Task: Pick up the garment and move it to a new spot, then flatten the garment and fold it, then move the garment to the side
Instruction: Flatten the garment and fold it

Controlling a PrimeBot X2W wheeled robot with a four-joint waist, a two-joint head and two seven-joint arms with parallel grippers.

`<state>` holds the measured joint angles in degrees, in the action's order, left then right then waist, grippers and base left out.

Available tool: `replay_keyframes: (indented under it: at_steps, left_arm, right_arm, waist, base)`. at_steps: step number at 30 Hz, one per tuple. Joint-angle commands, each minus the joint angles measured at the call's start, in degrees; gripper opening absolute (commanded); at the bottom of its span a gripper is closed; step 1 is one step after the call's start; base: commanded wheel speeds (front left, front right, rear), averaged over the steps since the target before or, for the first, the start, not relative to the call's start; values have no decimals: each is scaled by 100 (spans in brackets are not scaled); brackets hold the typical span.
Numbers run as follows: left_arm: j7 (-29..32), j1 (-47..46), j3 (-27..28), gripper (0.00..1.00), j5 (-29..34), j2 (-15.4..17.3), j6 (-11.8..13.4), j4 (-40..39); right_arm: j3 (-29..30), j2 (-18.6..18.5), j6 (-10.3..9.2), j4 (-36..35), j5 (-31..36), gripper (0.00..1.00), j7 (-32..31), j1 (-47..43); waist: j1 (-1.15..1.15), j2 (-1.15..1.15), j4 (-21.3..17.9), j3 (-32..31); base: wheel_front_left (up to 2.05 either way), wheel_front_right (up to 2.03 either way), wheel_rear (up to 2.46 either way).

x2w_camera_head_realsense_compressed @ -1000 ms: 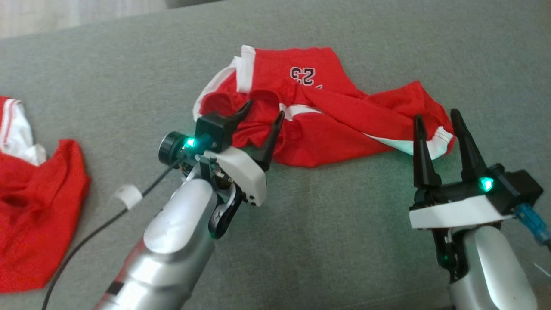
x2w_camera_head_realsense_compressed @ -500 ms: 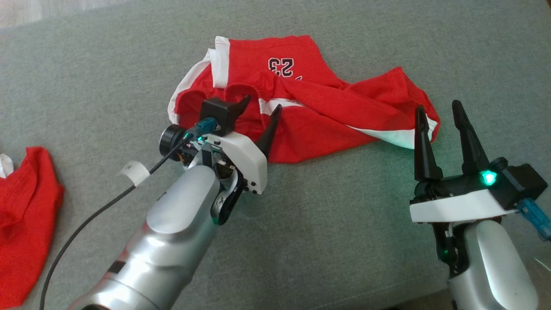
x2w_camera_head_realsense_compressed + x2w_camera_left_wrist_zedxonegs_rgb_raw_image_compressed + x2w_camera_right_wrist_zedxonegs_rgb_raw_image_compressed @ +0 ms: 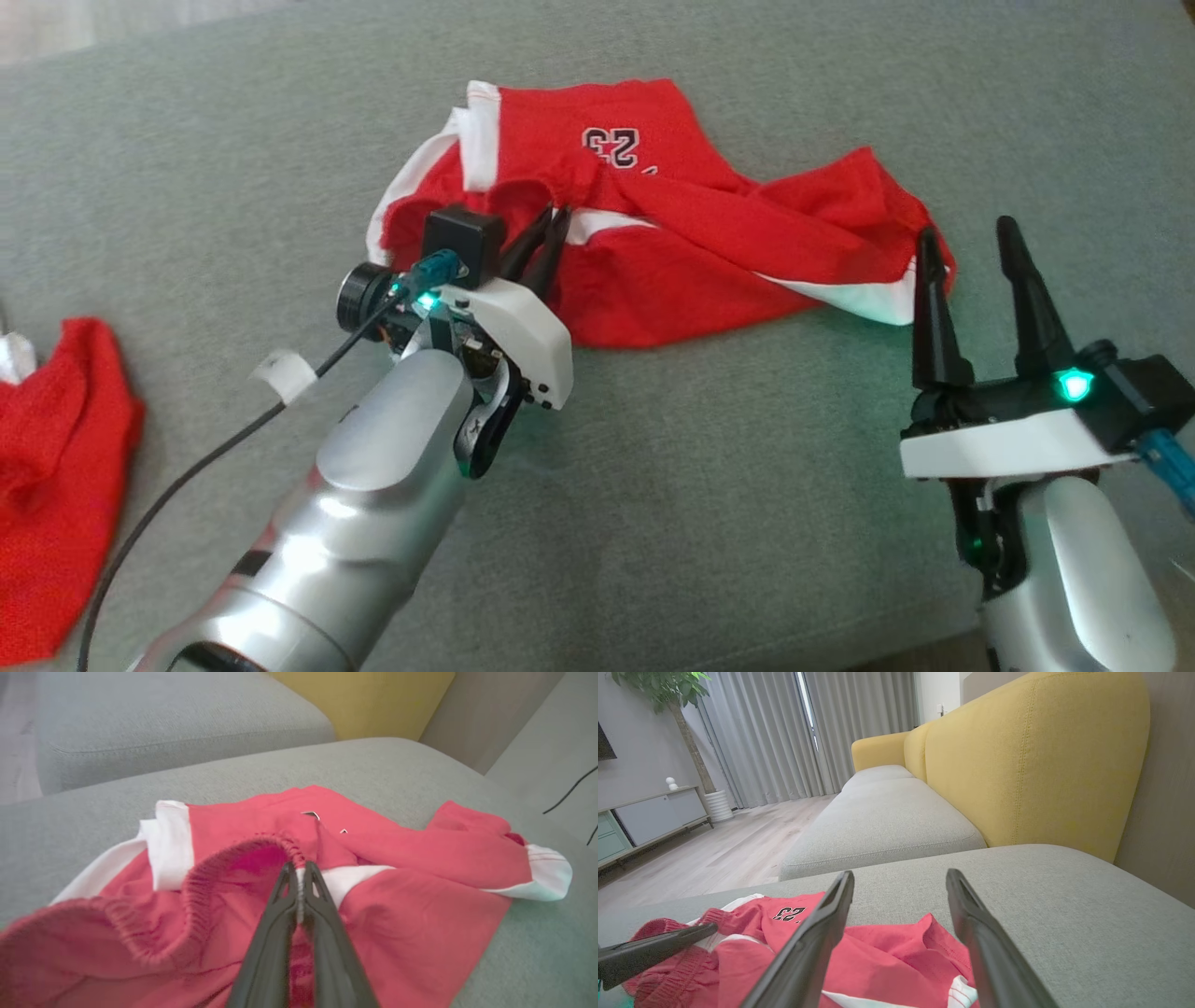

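The garment (image 3: 709,243) is a pair of red shorts with white trim and a "23" print, lying crumpled on the grey sofa cushion (image 3: 700,467). My left gripper (image 3: 551,219) is shut on the elastic waistband at the garment's left part; in the left wrist view the garment (image 3: 411,891) spreads around the left gripper (image 3: 299,865), whose two fingers pinch the gathered band. My right gripper (image 3: 966,229) stands open by the white-edged leg hem at the garment's right end. Seen from the right wrist, the right gripper (image 3: 900,875) hovers open over the garment (image 3: 887,952).
A second red and white garment (image 3: 56,485) lies at the cushion's left edge. A black cable (image 3: 187,476) trails from my left wrist. A yellow backrest (image 3: 1017,756) rises behind the cushion, with another grey seat (image 3: 887,816) and wooden floor (image 3: 714,854) beyond.
My left gripper has closed on the waistband, where it stood open around the cloth before. The head camera shifted early on. The right gripper stays open near the hem.
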<state>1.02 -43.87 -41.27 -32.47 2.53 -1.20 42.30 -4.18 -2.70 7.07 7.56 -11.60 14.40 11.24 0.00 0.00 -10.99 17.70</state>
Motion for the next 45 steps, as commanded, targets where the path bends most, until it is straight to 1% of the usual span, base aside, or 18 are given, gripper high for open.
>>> replay_keyframes:
  at_steps: [1,5,8,13,18,22,28,33,39,45]
  left_arm:
    - [-149,-267,86,0,-6,35,-8,-171]
    - [-472,-131,60,0,7,65,-40,-296]
    - [-638,109,12,0,-8,167,-131,-495]
    - [-755,663,-91,0,-32,501,-227,-1036]
    - [-763,1245,-131,0,-29,929,-133,-1720]
    - [-770,1746,-183,0,-47,1208,-32,-2271]
    - [-953,2046,-171,0,5,1336,165,-2513]
    - [-1174,2237,-159,0,22,1365,251,-2496]
    - [-1311,2420,-143,0,-14,1342,311,-2460]
    - [-1401,2505,-119,0,-45,1276,369,-2442]
  right_arm:
    - [-73,-18,42,-170,44,100,60,149]
    - [18,-18,42,-70,160,100,60,110]
    - [102,-18,42,49,252,100,60,61]
    - [128,-18,42,312,373,100,60,-44]
    - [69,-18,42,577,468,100,60,-160]
    - [1,-18,42,769,490,100,60,-267]
    - [-108,-18,42,849,505,100,60,-339]
    - [-179,-18,42,836,532,100,60,-437]
    - [-167,-18,42,968,762,100,58,-614]
    - [-10,-18,42,1216,991,100,-284,-775]
  waist:
    - [0,0,89,-51]
    - [0,0,344,-208]
    - [0,0,594,-386]
    - [0,0,948,-676]
    - [0,0,1188,-893]
    - [0,0,1299,-1032]
    - [0,0,1250,-1127]
    - [0,0,1126,-1214]
    - [0,0,1059,-1293]
    - [0,0,1028,-1280]
  base:
    - [0,0,0]
    - [0,0,0]
    - [0,0,0]
    - [0,0,0]
    - [0,0,0]
    - [0,0,0]
    - [0,0,0]
    - [0,0,0]
    - [0,0,0]
    - [0,0,0]
